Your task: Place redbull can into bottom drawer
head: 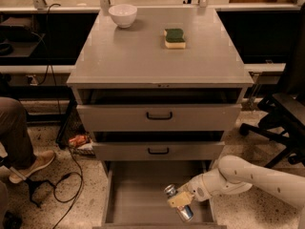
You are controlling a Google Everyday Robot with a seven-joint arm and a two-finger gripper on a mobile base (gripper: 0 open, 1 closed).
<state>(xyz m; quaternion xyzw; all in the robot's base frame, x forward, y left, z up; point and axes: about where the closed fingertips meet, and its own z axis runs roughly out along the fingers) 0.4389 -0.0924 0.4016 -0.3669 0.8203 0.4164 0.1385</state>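
The bottom drawer (pixel 133 194) is pulled open. The gripper (pixel 180 200) reaches in from the right over its near right part, with the fingers clamped on the tilted redbull can (pixel 186 212). On the counter (pixel 143 61) above, a white bowl (pixel 123 15) stands far left and a green-yellow sponge (pixel 175 37) right of it, well apart.
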